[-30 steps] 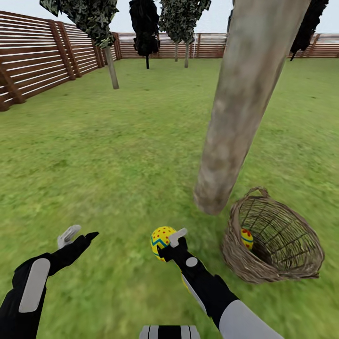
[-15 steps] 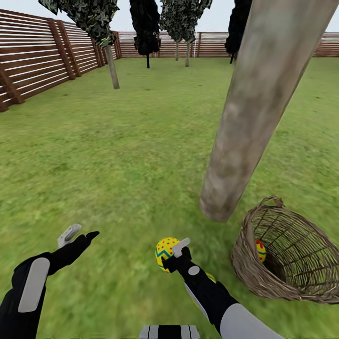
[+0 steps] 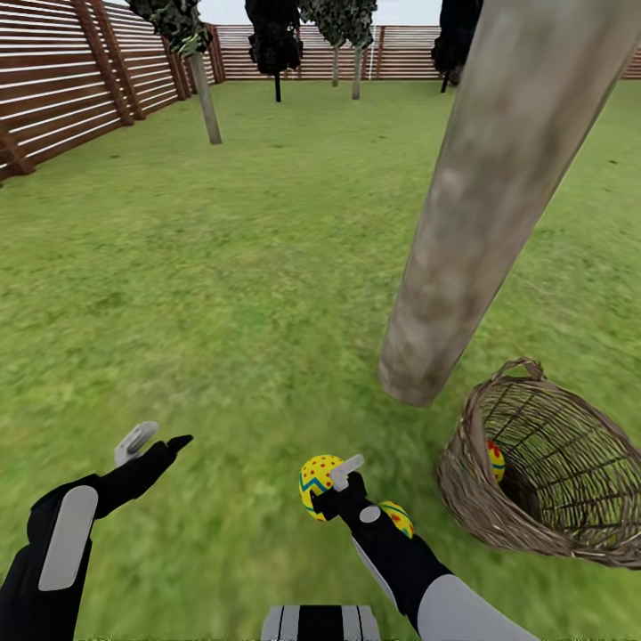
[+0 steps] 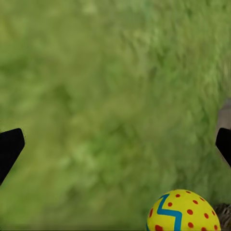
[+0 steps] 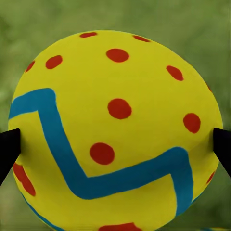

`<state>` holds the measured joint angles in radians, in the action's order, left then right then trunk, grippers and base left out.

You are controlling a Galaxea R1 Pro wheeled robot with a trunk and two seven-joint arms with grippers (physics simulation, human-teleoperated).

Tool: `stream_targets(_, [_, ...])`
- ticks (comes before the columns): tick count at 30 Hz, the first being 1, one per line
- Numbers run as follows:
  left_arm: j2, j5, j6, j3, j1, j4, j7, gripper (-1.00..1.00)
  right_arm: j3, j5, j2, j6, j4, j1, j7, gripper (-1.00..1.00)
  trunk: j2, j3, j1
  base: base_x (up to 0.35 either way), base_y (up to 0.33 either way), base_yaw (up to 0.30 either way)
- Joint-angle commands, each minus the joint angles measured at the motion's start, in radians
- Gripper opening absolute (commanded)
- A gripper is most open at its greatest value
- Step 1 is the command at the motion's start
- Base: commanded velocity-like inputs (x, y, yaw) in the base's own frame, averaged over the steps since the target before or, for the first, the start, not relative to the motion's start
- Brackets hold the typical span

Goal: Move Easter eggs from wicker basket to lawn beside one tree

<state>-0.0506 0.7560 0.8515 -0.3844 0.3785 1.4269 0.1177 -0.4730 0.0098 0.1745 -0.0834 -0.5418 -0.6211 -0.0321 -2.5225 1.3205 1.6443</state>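
Observation:
My right gripper (image 3: 328, 485) is shut on a yellow Easter egg (image 3: 316, 481) with a blue zigzag and red dots, held low over the lawn (image 3: 249, 267) just left of the tree trunk (image 3: 472, 223). In the right wrist view that egg (image 5: 115, 130) sits between both fingertips. A second egg (image 3: 397, 518) lies on the grass beside my right forearm. A third egg (image 3: 496, 461) rests inside the wicker basket (image 3: 465, 485), which stands upright, right of the trunk's base. My left gripper (image 3: 153, 440) hangs open and empty over grass; the left wrist view catches the held egg (image 4: 183, 211) past its fingertips (image 4: 10, 148).
A brown slat fence (image 3: 62, 89) runs along the left and far side. A thinner tree (image 3: 205, 98) and dark cypresses (image 3: 274, 40) stand far back. Open grass spreads left and ahead of the trunk.
The view has shifted, so trunk and basket sit further right in the picture. The right gripper keeps the egg; the egg by the forearm shows more now. The left arm is unchanged.

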Motion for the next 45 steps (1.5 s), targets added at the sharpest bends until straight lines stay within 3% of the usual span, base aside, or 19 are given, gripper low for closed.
stream_targets(1, [0.0, 0.011, 0.004, -0.001, 0.0, 0.001, 0.01, 1.0, -0.003, 0.001, 0.0, -0.006, -0.001, 0.0, -0.003, -1.0, -0.001, 0.005, 0.0, 0.0, 0.0, 0.0])
stream_targets(8, [0.0, 0.011, 0.004, -0.001, 0.0, 0.0, 0.01, 1.0, -0.003, 0.002, 0.0, -0.006, -0.001, -0.001, -0.005, -1.0, -0.002, 0.032, 0.003, 0.0, 0.0, 0.0])
stream_targets(12, [0.001, 0.011, 0.004, -0.001, 0.0, 0.001, 0.009, 1.0, -0.003, 0.002, 0.0, 0.01, 0.0, -0.001, -0.064, -1.0, -0.003, 0.047, 0.005, 0.0, 0.0, 0.0])
stream_targets(28, [0.0, 0.008, 0.004, -0.001, -0.003, -0.001, 0.009, 1.0, -0.003, 0.002, 0.0, 0.027, -0.001, -0.001, -0.076, -1.0, -0.003, 0.047, 0.005, 0.099, 0.0, 0.0])
stream_targets(32, [0.0, 0.01, 0.006, -0.001, -0.003, -0.001, 0.008, 1.0, -0.003, 0.002, 0.0, 0.03, -0.001, -0.001, -0.131, -1.0, -0.003, 0.047, 0.005, 0.019, 0.0, 0.0])
stream_targets(37, [0.0, 0.012, 0.006, -0.001, -0.003, 0.0, 0.009, 1.0, -0.007, 0.001, 0.0, 0.1, -0.002, -0.001, -0.133, -1.0, -0.004, 0.067, 0.007, 0.0, 0.0, 0.0])
stream_targets(45, [0.0, 0.013, 0.006, -0.001, -0.003, -0.001, 0.009, 1.0, -0.011, 0.001, 0.0, 0.109, -0.003, -0.001, -0.132, -1.0, -0.006, 0.098, 0.011, 0.0, 0.0, 0.0])
